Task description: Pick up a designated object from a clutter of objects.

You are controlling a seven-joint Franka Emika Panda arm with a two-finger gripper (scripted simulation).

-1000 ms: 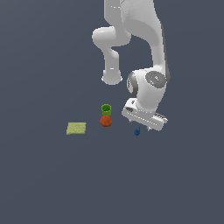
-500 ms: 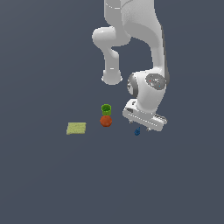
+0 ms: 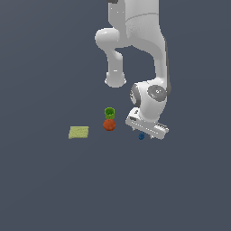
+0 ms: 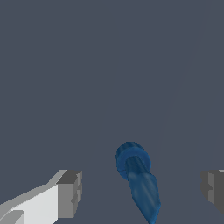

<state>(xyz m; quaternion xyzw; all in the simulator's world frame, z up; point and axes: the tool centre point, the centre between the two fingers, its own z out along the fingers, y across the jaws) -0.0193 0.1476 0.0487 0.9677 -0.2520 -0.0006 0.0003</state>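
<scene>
1. The gripper (image 4: 141,190) hangs wide open, one grey finger (image 4: 70,192) low left in the wrist view, the other at the right edge.
2. Between them lies the dark blue piece (image 4: 138,177), round collar tapering to a point; lower centre-right of the exterior view, just under the hand.
3. Looks rigid, light, probably slick. Clamp the taper, not the ribbed collar.
</scene>
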